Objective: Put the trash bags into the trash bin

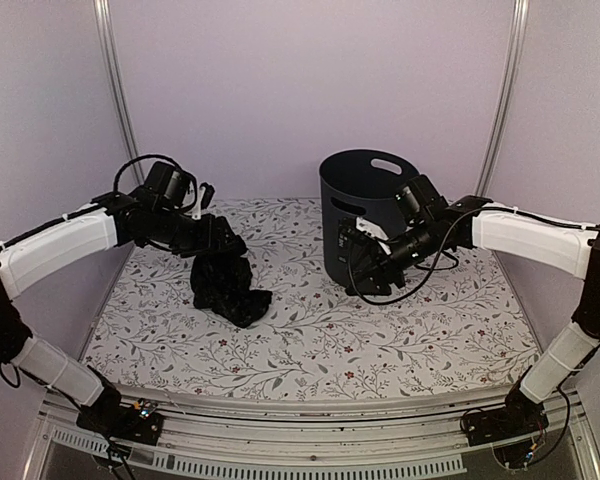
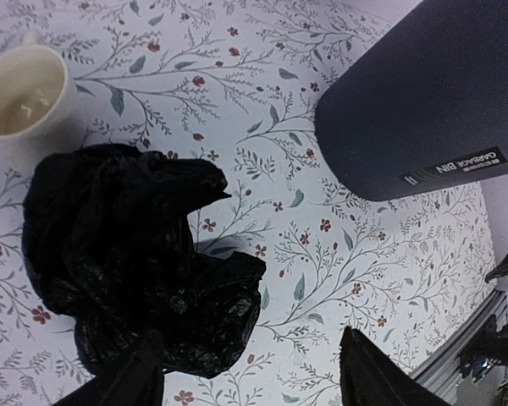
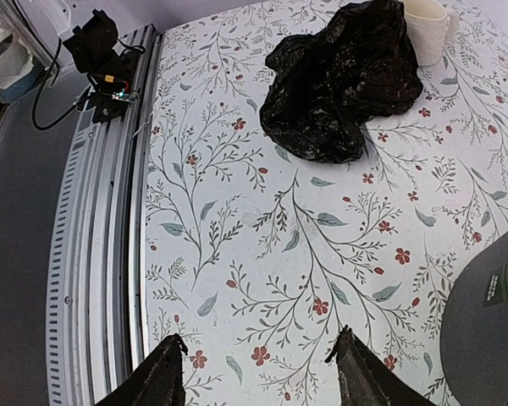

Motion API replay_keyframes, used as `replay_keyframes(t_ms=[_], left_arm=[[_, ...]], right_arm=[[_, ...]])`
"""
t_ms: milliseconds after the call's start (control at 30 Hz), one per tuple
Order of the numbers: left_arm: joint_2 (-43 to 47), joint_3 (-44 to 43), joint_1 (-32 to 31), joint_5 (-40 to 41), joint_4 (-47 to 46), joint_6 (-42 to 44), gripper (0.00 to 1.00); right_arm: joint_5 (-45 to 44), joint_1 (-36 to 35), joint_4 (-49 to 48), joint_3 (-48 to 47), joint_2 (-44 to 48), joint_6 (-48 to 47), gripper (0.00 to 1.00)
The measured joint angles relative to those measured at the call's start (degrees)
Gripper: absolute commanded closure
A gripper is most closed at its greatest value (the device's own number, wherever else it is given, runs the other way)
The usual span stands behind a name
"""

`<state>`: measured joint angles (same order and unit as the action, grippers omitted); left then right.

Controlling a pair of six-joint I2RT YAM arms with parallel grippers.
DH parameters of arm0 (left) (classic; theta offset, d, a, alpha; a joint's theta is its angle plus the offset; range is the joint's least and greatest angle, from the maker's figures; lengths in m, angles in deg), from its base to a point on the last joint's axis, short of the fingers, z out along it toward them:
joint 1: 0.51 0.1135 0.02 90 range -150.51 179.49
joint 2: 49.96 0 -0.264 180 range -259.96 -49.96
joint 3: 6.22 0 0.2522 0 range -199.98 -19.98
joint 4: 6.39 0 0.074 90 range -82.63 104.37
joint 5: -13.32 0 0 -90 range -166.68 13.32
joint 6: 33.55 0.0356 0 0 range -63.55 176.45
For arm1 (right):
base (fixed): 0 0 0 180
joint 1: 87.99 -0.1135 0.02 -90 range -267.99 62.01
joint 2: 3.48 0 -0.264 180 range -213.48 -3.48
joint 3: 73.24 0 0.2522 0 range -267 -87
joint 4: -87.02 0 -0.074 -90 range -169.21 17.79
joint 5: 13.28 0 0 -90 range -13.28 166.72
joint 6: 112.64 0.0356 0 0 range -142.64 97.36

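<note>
crumpled glossy black plastic bag [image 1: 226, 287] sits just below left gripper [image 2: 250, 381], jaws spread, empty; right gripper [image 3: 258, 372], likewise spread, waits beside dark grey round plastic bin [image 1: 365, 210]

The dark grey round plastic bin [image 2: 423, 85] carries a narrow black rectangular label [image 2: 457, 166], at the right middle of the left wrist view. Its white capitals appear upside down there and read "GARBAGE BIN". Small white marks at the label's left end are too fine to read. In the right wrist view the same label [image 3: 505, 283] sits at the lower right edge, its lettering illegible.
</note>
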<state>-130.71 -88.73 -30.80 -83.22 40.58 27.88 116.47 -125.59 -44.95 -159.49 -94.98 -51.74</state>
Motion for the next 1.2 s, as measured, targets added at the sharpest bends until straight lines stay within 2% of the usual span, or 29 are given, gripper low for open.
replay_keyframes(t_ms=[200, 433, 567, 633, 700, 800, 833, 867, 1033, 1200], left_arm=[[-4.66, 4.13, -0.52, -0.52, -7.54, -10.12, 0.29], [-10.97, 2.45, -0.5, 4.76, -14.95, -16.57, 0.28], [-15.54, 0.31, -0.39, 7.78, -16.7, -19.71, 0.31], [-17.79, -0.81, -0.35, 9.68, -17.2, -21.57, 0.39], [-18.99, -0.87, -0.28, 11.21, -17.94, -23.02, 0.52], [-20.24, -0.87, -0.11, 12.5, -19.32, -24.3, 0.87], [-20.48, -0.9, -0.04, 12.5, -19.91, -24.41, 0.96], [-20.57, -0.9, 0.0, 12.41, -20.52, -24.41, 1.0], [-20.2, 0.02, 0.04, 11.32, -23.19, -22.62, 1.0], [-15.32, 6.47, 0.02, 5.49, -25.81, -18.1, 1.0]], right_arm=[[-0.09, 0.02, -1.55, 0.02, -0.74, 2.08, 0.39], [-0.17, 0.0, -2.8, 0.79, -0.74, 2.82, 0.38], [-0.17, 0.0, -3.08, 0.92, -0.74, 3.17, 0.38], [-0.17, 0.0, -3.37, 0.92, -0.76, 3.41, 0.38], [-0.17, 0.0, -3.56, 0.92, -0.76, 3.61, 0.38], [-0.17, -0.02, -3.87, 0.92, -0.76, 3.89, 0.38], [-0.15, -0.02, -3.91, 0.92, -0.76, 3.98, 0.38], [-0.15, -0.13, -3.96, 0.92, -0.76, 4.09, 0.38], [-0.11, -0.63, -4.33, 0.92, -1.36, 4.55, 0.38], [-0.13, -0.9, -4.39, 0.92, -2.75, 5.07, 0.39]])
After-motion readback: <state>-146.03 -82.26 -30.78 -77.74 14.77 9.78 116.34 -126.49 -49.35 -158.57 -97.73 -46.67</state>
